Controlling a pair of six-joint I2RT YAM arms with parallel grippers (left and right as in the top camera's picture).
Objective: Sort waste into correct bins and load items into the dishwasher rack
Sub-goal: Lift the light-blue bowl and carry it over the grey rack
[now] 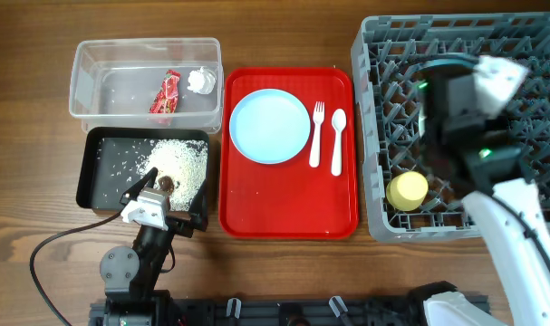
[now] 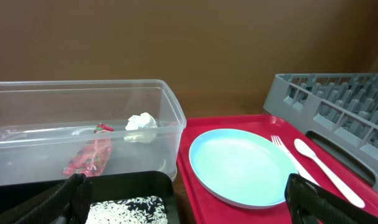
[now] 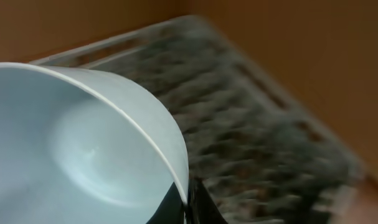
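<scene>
My right gripper (image 3: 187,205) is shut on the rim of a pale blue bowl (image 3: 83,143), held over the grey dishwasher rack (image 1: 383,54). The arm hides the bowl in the overhead view. A yellow cup (image 1: 408,190) sits in the rack. My left gripper (image 1: 170,201) is open and empty above the black tray (image 1: 98,172), which holds rice (image 1: 179,163) and a brown scrap (image 1: 166,183). The clear tub (image 1: 93,63) holds the red wrapper (image 1: 166,96) and the tissue (image 1: 202,81). The plate (image 1: 269,126), fork (image 1: 317,134) and spoon (image 1: 338,140) lie on the red tray (image 1: 284,204).
The right arm (image 1: 510,217) crosses the rack's front right corner. The left arm's cable (image 1: 53,249) loops over the table at the front left. The tub and black tray stand one behind the other, left of the red tray. No second bowl shows.
</scene>
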